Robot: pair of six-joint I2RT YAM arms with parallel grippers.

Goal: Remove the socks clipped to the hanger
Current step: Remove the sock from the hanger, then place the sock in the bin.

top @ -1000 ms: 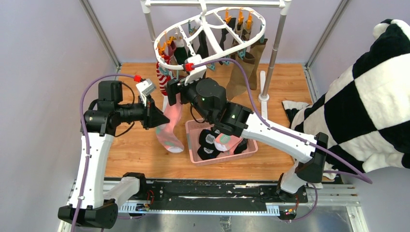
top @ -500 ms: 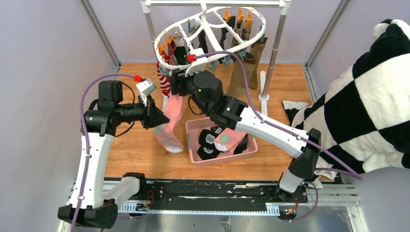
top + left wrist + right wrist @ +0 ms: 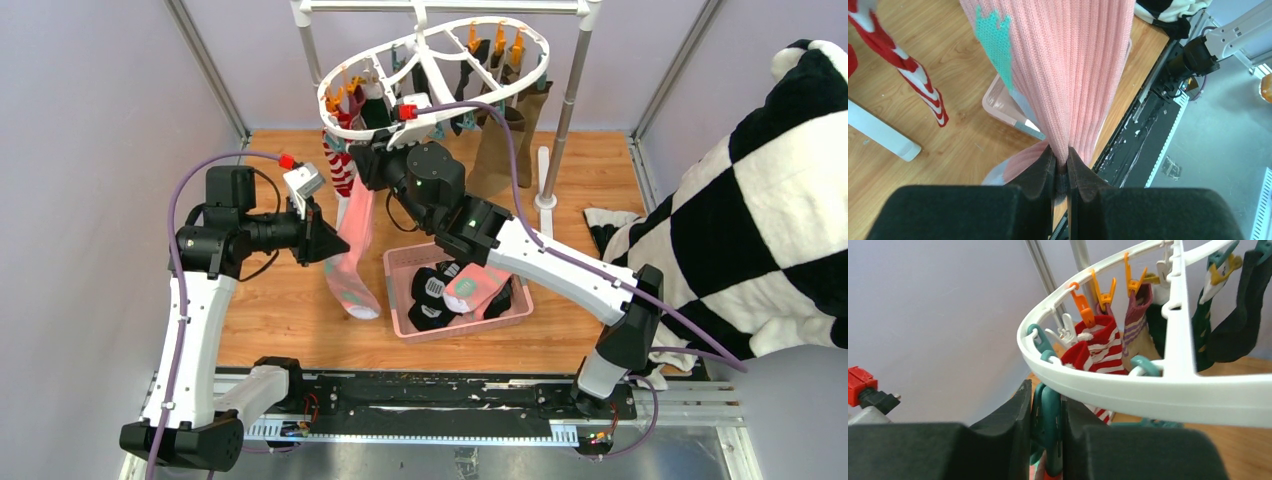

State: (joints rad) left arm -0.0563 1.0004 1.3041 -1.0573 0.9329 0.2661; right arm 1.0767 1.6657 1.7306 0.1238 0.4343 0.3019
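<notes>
The white oval hanger (image 3: 323, 100) hangs at the back with several socks clipped on. My left gripper (image 3: 335, 245) is shut on a pink sock (image 3: 352, 250) that hangs down from the hanger's near left rim; its ribbed fabric (image 3: 1073, 75) is pinched between the left gripper's (image 3: 1061, 160) pads. My right gripper (image 3: 362, 160) is up under that rim (image 3: 1148, 395), shut on a teal clip (image 3: 1048, 420) above the pink sock. A red-white striped sock (image 3: 1098, 347) and a beige sock with purple stripes (image 3: 1137, 315) hang just behind, under orange clips (image 3: 1083, 305).
A pink basket (image 3: 400, 322) with several socks (image 3: 432, 290) in it sits on the wooden floor below the right arm. Olive-brown socks (image 3: 500, 150) hang at the hanger's right. A grey rack pole (image 3: 570, 100) stands behind, and a checked plush cloth (image 3: 760, 200) fills the right side.
My right gripper rose to the hanger's near left rim and closed from wide open onto the teal clip. The left gripper kept its hold on the pink sock.
</notes>
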